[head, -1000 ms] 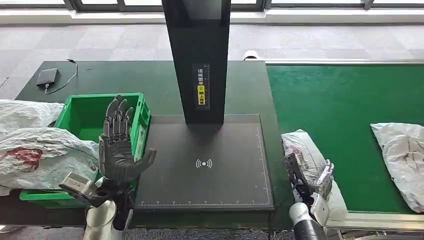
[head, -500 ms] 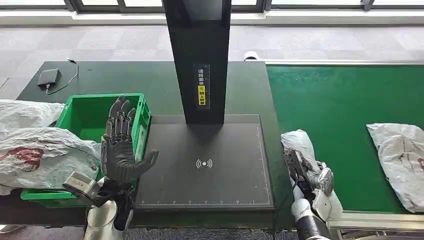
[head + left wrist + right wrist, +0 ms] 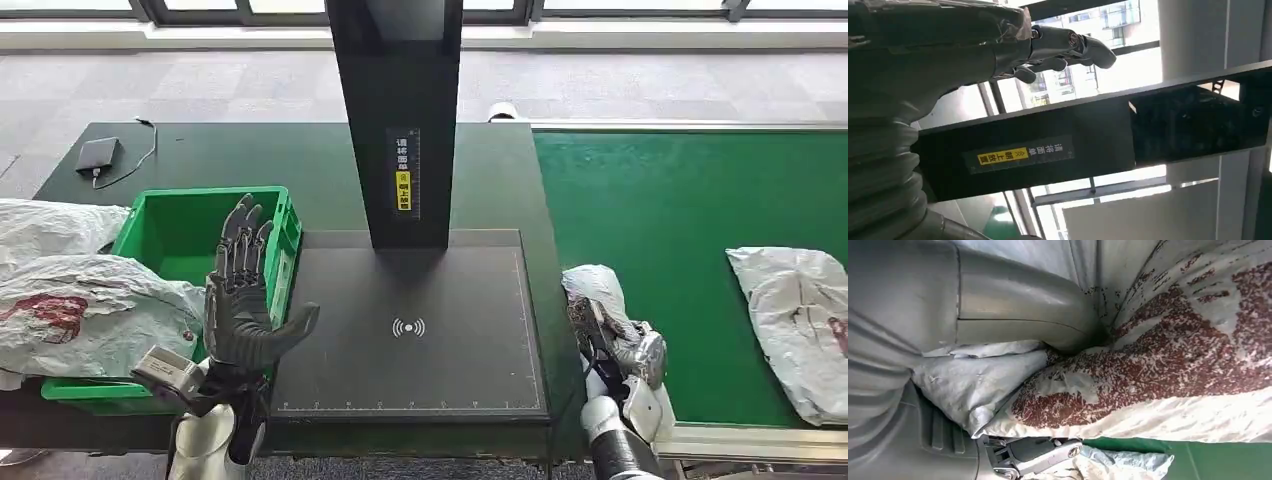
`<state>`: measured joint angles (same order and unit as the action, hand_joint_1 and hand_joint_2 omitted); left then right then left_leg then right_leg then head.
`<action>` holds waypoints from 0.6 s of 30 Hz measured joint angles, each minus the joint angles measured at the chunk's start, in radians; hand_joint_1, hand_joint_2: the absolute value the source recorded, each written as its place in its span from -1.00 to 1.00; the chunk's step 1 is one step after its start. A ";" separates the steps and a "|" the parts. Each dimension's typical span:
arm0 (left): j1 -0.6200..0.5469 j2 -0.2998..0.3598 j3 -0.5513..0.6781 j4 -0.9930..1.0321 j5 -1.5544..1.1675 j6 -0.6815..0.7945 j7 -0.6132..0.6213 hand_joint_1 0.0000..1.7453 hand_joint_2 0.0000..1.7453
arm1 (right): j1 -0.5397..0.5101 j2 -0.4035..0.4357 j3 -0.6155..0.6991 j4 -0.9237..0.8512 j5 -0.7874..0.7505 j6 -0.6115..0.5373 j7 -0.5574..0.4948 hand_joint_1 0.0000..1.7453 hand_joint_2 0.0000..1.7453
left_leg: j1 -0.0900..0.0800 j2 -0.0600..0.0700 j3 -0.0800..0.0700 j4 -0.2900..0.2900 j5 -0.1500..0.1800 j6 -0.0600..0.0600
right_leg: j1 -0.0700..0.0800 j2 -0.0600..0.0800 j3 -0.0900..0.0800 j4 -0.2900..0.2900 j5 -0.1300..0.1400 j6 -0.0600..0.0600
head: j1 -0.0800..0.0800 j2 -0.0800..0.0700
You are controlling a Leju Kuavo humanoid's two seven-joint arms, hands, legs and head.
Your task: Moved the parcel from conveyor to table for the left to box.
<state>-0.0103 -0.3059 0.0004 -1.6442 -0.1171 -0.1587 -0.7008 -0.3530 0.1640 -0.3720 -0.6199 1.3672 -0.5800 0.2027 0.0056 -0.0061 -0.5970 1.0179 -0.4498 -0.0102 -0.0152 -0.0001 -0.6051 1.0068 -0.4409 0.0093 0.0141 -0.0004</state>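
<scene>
A crumpled white parcel (image 3: 598,288) with a red-brown print lies at the near left end of the green conveyor (image 3: 680,200). My right hand (image 3: 612,348) grips it from the near side. In the right wrist view the thick thumb (image 3: 1013,310) digs into the parcel's (image 3: 1158,365) wrinkled plastic. My left hand (image 3: 242,290) is raised over the edge between the green box (image 3: 160,215) and the black scan table (image 3: 410,380), fingers spread and holding nothing. In the left wrist view those fingers (image 3: 1063,42) stand against the windows.
A second parcel (image 3: 795,320) rides the conveyor at the right. Two white parcels (image 3: 80,310) are heaped on the box's left side. A tall black post (image 3: 395,120) rises behind the scan table. A small black device (image 3: 96,155) with a cable lies at the far left.
The second parcel has drifted left along the conveyor. My right hand has closed in on the near parcel, which now looks bunched and narrower. The left hand has barely moved.
</scene>
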 measured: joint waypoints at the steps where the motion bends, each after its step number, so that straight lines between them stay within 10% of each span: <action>1: 0.001 0.000 0.000 0.000 -0.003 0.000 0.000 -1.00 1.00 | 0.003 0.000 0.001 -0.001 -0.006 -0.023 -0.021 1.00 1.00 | 0.000 0.000 0.000 0.000 0.000 0.000 | 0.000 0.000 0.000 0.000 0.000 0.000 | 0.000 0.000; 11: 0.013 0.000 0.000 0.004 -0.005 0.026 0.000 -1.00 1.00 | 0.205 0.114 -0.025 -0.518 -0.101 -0.123 -0.566 1.00 1.00 | 0.000 -0.009 -0.009 0.000 0.001 -0.001 | 0.000 -0.008 -0.008 0.001 -0.001 -0.001 | 0.000 0.000; 18: 0.008 0.000 -0.006 0.026 0.015 0.045 0.000 -1.00 1.00 | 0.254 0.143 -0.028 -0.791 -0.217 -0.121 -0.646 1.00 1.00 | -0.001 -0.006 -0.009 0.000 0.000 -0.001 | -0.001 -0.006 -0.009 0.000 -0.002 0.000 | 0.000 0.000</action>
<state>-0.0019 -0.3056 -0.0057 -1.6186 -0.1018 -0.1137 -0.7008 -0.0990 0.3075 -0.3998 -1.4112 1.1498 -0.7015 -0.4437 0.0050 -0.0125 -0.6055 1.0177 -0.4500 -0.0110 -0.0160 -0.0056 -0.6137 1.0073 -0.4430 0.0089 0.0141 0.0000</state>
